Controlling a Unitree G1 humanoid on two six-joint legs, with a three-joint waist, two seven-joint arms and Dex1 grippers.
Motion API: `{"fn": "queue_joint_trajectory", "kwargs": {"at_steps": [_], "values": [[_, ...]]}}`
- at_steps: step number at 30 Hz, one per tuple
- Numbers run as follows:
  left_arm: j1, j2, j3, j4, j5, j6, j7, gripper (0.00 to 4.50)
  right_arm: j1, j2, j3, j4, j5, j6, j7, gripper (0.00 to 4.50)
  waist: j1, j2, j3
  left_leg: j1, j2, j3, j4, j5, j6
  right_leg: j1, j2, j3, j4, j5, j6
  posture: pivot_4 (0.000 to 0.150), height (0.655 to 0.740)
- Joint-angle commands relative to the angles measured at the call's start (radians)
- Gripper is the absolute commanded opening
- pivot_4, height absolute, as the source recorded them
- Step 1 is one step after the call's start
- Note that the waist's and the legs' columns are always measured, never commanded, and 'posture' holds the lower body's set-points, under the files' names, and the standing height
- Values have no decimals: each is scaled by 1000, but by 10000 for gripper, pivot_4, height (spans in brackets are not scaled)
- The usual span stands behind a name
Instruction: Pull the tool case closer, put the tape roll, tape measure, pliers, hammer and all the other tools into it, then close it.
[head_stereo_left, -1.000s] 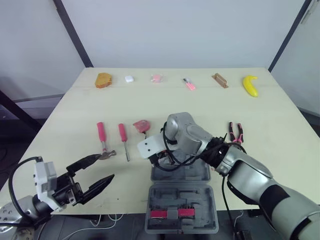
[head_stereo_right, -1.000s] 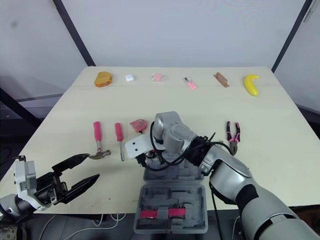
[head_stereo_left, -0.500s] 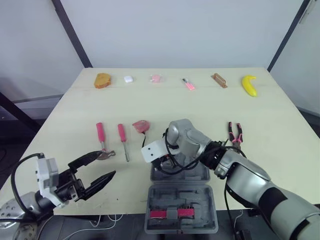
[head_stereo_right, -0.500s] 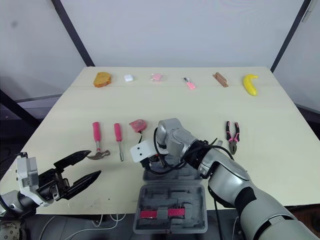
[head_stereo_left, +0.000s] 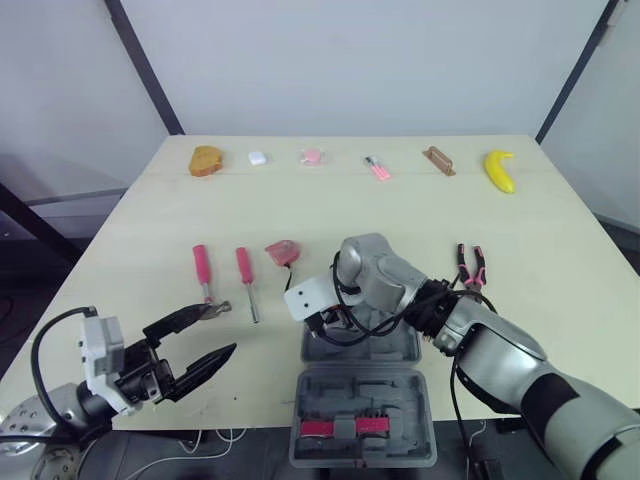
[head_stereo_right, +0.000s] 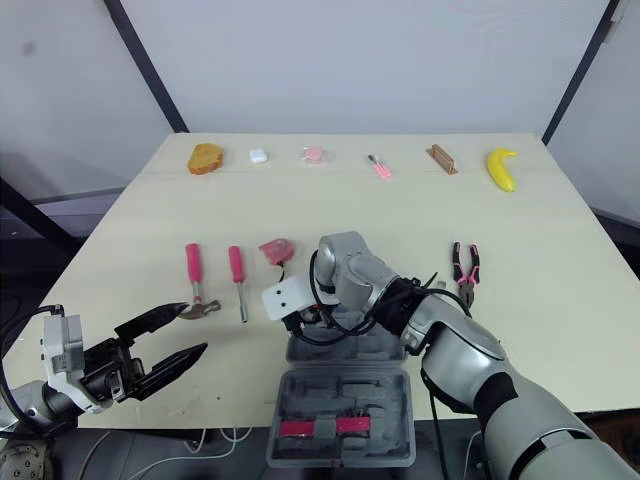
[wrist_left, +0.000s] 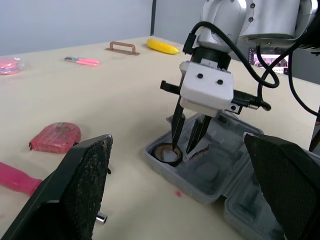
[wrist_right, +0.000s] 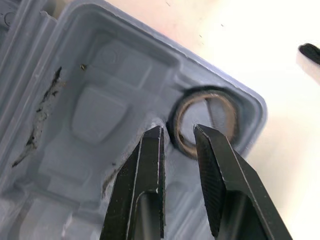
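The step in hand looks like seating the tape roll (wrist_right: 206, 95). It lies in the far-left corner pocket of the open tool case (head_stereo_left: 400, 352), which sits at the near edge of the table (head_stereo_left: 150, 230). The right gripper (wrist_right: 179, 130) points down into that corner. Its jaws have parted a little around the roll's wall, one finger inside the ring and one outside. The left gripper (head_stereo_left: 225, 328) hovers to the left of the case, jaws wide apart and empty. Left of the case lie the hammer (head_stereo_left: 206, 285) and a screwdriver (head_stereo_left: 247, 282). The tape measure (head_stereo_left: 283, 250) is just beyond its far-left corner, and the pliers (head_stereo_left: 472, 265) are off to its right. Next, I judge, the right jaws should part further and lift straight up so the roll isn't dragged out, then go for the tape measure, the nearest tool.
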Motion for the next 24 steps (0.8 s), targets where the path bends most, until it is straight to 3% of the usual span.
{"fn": "queue_joint_trajectory", "kwargs": {"at_steps": [1,15,24], "values": [[0,7,9,-23,1,-7,3,45000,-19,2,-48,-63,28,25,3,9667,0,0,0,0,0,0,0,0,0,0,0,0,0,0,0,1500,7400],[5,5,2,-33,8,-14,2,45000,207,2,-360,-219,319,140,-167,9667,0,-1,0,0,0,0,0,0,0,1,-1,0,0,0,0,1500,7400],[-7,9,-6,-24,15,-9,-8,45000,323,6,-410,-110,376,-24,-337,9667,0,-2,0,0,0,1,-1,0,0,0,0,1,0,0,0,1500,7400]]}}
